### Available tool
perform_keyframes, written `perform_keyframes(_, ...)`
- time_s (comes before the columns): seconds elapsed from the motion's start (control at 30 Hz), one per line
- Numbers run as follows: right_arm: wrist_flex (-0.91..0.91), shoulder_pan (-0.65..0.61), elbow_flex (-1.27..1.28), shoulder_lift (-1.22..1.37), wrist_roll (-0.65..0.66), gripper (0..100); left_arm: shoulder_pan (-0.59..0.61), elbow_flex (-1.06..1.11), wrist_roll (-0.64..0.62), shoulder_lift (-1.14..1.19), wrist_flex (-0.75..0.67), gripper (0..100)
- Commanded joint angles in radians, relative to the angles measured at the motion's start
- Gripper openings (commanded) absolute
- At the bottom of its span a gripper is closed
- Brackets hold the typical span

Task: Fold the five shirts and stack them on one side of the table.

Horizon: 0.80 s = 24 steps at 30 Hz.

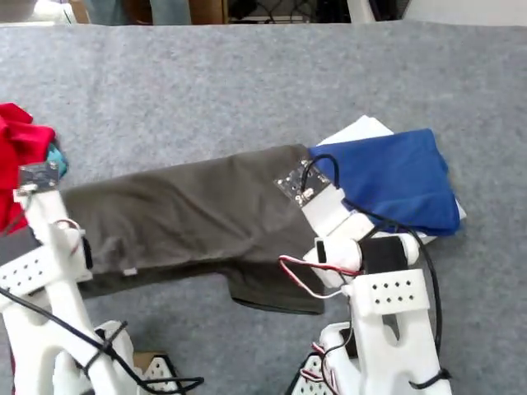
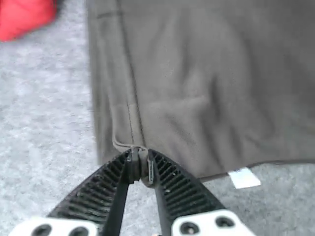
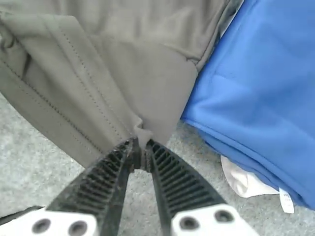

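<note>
1. Locate the olive shirt. It lies stretched across the middle of the grey surface, between the two arms, with loose folds running along its length. One sleeve hangs toward the near edge, between the arm bases.

2. Check the left gripper. Its jaws are pressed together on the hemmed edge of the olive shirt, and a small bunch of fabric shows between the ribbed fingers. In the left wrist view a white label lies at the shirt's edge, just beside the gripper.

3. Check the right gripper. Its jaws are likewise clamped on the olive shirt, pinching a stitched edge at the end opposite the left gripper. The fabric puckers where the jaws meet.

4. Note the folded blue shirt. It rests on the right arm's side of the surface, on top of a white garment whose corners show beyond it. The end of the olive shirt touches the blue shirt's edge.

5. Note the red shirt. It sits bunched at the left arm's side of the surface, with a teal item touching it.
</note>
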<state>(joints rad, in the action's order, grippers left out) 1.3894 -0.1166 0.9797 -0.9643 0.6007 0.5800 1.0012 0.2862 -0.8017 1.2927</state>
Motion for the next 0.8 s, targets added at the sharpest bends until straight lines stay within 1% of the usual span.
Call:
perform_keyframes(0.0, 0.008, 0.009, 0.001, -0.016, 0.011, 1.4, -0.004, 0.018, -0.025, -0.031, -0.04, 3)
perform_keyframes(0.27, 0.017, 0.008, -0.002, -0.016, 0.014, 1.5, 0.047, 0.019, -0.032, -0.031, -0.048, 4)
perform_keyframes(0.37, 0.038, 0.008, -0.008, -0.018, 0.058, 2.5, 0.09, 0.018, -0.032, -0.031, -0.048, 10)
perform_keyframes(0.47, 0.048, 0.009, -0.008, -0.018, 0.069, 11.3, 0.104, 0.022, -0.032, -0.031, -0.038, 15)
perform_keyframes(0.63, 0.112, 0.009, -0.081, -0.073, 0.124, 25.3, 0.137, 0.012, -0.032, -0.04, -0.034, 16)
perform_keyframes(0.7, 0.141, 0.009, -0.136, -0.093, 0.129, 27.9, 0.179, -0.031, -0.032, -0.034, 0.0, 18)
perform_keyframes(0.77, 0.141, 0.009, -0.18, -0.094, 0.124, 25.2, 0.239, -0.114, -0.032, -0.038, 0.038, 20)
